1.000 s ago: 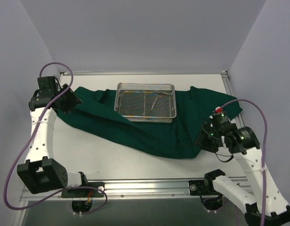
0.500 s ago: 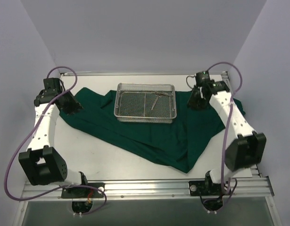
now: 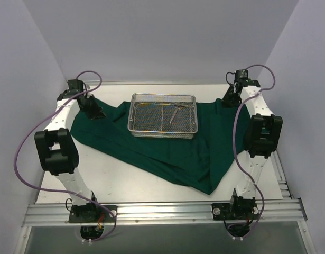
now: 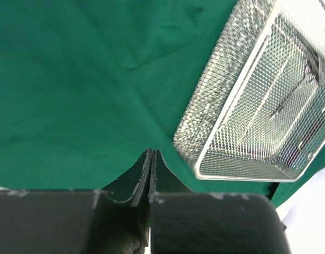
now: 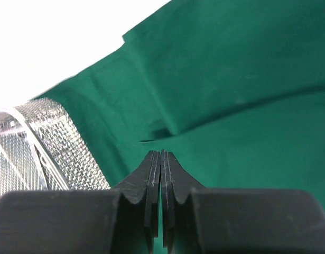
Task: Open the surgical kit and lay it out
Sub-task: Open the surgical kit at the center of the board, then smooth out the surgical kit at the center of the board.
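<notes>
The surgical kit's dark green cloth (image 3: 167,151) lies spread on the white table, with the silver wire-mesh tray (image 3: 133,114) standing on its far middle. Thin metal instruments (image 3: 175,111) lie inside the tray. My left gripper (image 3: 96,112) is shut and hangs low over the cloth's far left corner. In the left wrist view the closed tips (image 4: 151,152) sit above the cloth (image 4: 72,79), the tray (image 4: 247,174) to their right. My right gripper (image 3: 227,100) is shut over the cloth's far right corner. The right wrist view shows nothing gripped between its closed tips (image 5: 161,152), only cloth (image 5: 247,63) below.
Grey walls close in the table on the left, back and right. A metal rail (image 3: 162,211) with both arm bases runs along the near edge. Purple cables (image 3: 25,159) loop beside each arm. Bare white table (image 3: 114,180) lies in front of the cloth.
Both arms have stretched out to the far corners of the cloth and both grippers have shut. The cloth's right side still reaches toward the right table edge.
</notes>
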You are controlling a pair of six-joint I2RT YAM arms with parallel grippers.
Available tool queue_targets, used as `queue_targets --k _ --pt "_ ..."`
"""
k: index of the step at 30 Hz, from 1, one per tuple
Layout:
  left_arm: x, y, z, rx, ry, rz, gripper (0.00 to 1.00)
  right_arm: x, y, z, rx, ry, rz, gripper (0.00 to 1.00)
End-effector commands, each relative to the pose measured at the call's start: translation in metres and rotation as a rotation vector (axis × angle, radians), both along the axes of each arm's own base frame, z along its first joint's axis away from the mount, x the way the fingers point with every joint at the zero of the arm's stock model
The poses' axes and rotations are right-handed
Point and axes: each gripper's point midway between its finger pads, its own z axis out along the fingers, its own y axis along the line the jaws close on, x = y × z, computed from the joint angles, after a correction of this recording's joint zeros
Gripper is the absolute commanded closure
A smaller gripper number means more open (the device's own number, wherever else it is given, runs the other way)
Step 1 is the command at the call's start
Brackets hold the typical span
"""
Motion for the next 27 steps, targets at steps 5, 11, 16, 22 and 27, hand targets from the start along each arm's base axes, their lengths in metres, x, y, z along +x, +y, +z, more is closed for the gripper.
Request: queue_targets --k 5,11,16,22,27 --pt "0.029 -0.036 -0.017 -0.077 -0.003 -0.062 0.98 0.000 0.069 -0.021 0.094 0.027 0.222 1.00" --pt "0.036 -0.032 -0.066 -0.091 0.122 -0.031 0.98 -0.007 0.090 -0.050 0.143 0.082 0.235 1.00" --pt "0.040 -0.031 -0.095 -0.188 0.214 0.006 0.98 -0.019 0.089 -0.079 0.127 0.163 0.210 1.00" --pt "0.041 -0.016 -0.124 -0.208 0.308 0.074 0.98 -0.049 0.067 -0.100 0.078 0.242 0.151 1.00" --pt "0.028 0.020 -0.149 -0.191 0.393 0.170 0.98 -0.076 0.060 -0.102 0.047 0.282 0.158 1.00"
